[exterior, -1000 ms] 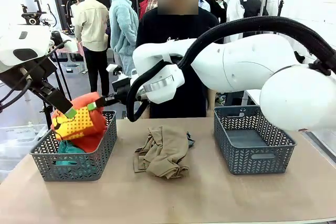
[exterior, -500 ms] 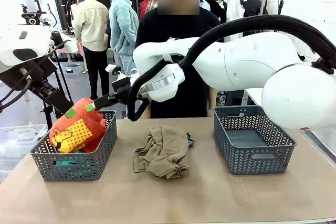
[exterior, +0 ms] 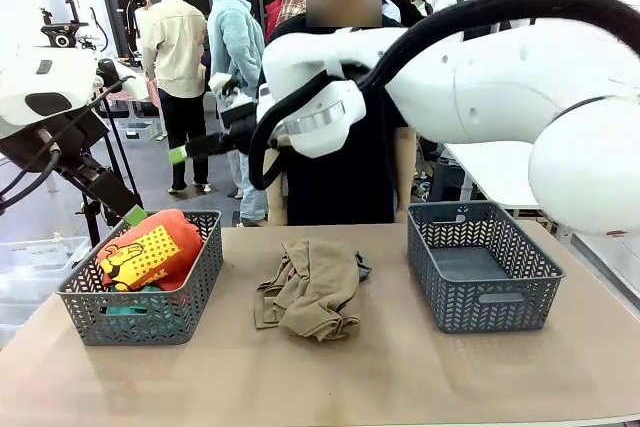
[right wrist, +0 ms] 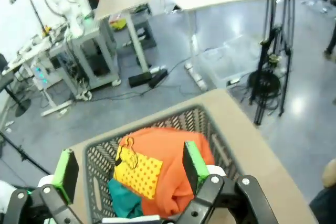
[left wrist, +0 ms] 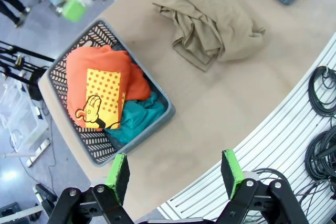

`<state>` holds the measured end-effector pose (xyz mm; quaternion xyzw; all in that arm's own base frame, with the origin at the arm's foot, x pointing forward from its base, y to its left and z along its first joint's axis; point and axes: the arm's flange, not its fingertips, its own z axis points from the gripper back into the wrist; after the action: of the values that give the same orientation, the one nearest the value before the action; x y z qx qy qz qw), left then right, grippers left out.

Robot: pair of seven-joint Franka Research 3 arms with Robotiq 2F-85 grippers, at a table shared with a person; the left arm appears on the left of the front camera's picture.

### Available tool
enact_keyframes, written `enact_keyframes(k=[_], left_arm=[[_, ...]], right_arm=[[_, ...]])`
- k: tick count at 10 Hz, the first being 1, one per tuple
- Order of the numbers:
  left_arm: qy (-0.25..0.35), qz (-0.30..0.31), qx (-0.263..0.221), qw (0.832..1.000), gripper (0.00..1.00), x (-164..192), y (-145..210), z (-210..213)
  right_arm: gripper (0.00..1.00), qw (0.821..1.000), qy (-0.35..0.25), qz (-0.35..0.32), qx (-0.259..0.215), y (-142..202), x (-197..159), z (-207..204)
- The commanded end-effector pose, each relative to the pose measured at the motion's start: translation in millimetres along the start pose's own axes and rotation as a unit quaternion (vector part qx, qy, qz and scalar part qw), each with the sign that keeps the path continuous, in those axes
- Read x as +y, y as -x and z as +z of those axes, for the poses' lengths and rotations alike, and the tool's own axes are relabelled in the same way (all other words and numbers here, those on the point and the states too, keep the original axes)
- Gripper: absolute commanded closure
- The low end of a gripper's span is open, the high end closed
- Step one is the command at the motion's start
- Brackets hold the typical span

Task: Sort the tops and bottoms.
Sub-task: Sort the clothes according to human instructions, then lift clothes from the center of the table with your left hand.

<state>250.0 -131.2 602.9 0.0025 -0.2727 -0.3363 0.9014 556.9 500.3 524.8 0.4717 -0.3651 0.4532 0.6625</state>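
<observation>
Garments and fingers: condition and position.

The tan khaki garment [exterior: 315, 287], the largest, lies crumpled in a heap on the table [exterior: 420, 377], well ahead of the left gripper [left wrist: 174, 167] fingers and clear of them. The orange garment [right wrist: 168, 163], with a yellow dotted print, sits bunched on top in the dark grey basket [exterior: 140, 319], ahead of and between the right gripper [right wrist: 128, 167] fingers, not touching them. The teal garment [left wrist: 139, 121], mostly covered, lies beneath the orange one, nearest the left gripper's picture-left finger. Both pairs of fingers stand spread apart, grasping nothing.
</observation>
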Motion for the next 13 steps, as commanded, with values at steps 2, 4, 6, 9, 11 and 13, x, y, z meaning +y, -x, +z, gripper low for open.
enact_keyframes(k=[2, 4, 6, 9, 11, 13], left_arm=[[0.004, -0.002, -0.003, 1.000, 0.09, 0.2, -0.5, -0.4], [0.004, -0.002, -0.003, 1.000, 0.09, 0.2, -0.5, -0.4], [0.004, -0.002, -0.003, 1.000, 0.09, 0.2, -0.5, -0.4], [0.004, -0.002, -0.003, 1.000, 0.09, 0.2, -0.5, -0.4], [0.004, -0.002, -0.003, 1.000, 0.09, 0.2, -0.5, -0.4], [0.004, -0.002, -0.003, 1.000, 0.09, 0.2, -0.5, -0.4]], right_arm=[[0.00, 1.000, -0.018, -0.009, 0.021, 24.5, -6.8, -19.8], [0.00, 1.000, -0.018, -0.009, 0.021, 24.5, -6.8, -19.8], [0.00, 1.000, -0.018, -0.009, 0.021, 24.5, -6.8, -19.8], [0.00, 1.000, -0.018, -0.009, 0.021, 24.5, -6.8, -19.8], [0.00, 1.000, -0.018, -0.009, 0.021, 24.5, -6.8, -19.8], [0.00, 1.000, -0.018, -0.009, 0.021, 24.5, -6.8, -19.8]])
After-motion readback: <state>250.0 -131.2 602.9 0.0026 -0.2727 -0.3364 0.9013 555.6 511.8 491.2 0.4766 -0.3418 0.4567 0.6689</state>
